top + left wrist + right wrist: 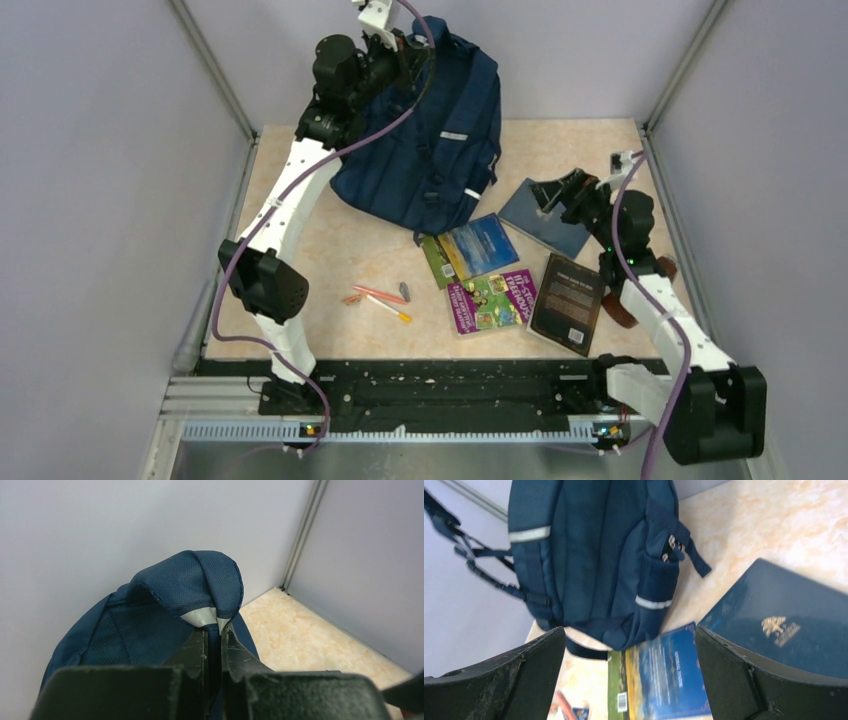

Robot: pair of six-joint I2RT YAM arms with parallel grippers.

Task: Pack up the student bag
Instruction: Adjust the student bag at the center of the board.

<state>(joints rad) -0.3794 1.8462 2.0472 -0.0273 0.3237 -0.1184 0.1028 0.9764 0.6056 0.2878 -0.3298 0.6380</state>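
Note:
The navy-blue student bag (432, 150) stands at the back of the table, held up by its top. My left gripper (418, 40) is shut on the bag's top fabric (190, 585), next to a grey reflective stripe. My right gripper (556, 190) is open and empty, hovering over a dark blue book (545, 215) at the right. In the right wrist view the bag (589, 555) hangs ahead, with the dark blue book (789, 625) and a blue-and-yellow book (664, 675) below it.
A blue-and-yellow book (470, 248), a purple book (492, 299) and a black book (568, 303) lie in front of the bag. Pens and a small grey object (380, 298) lie at the left. Grey walls enclose the table.

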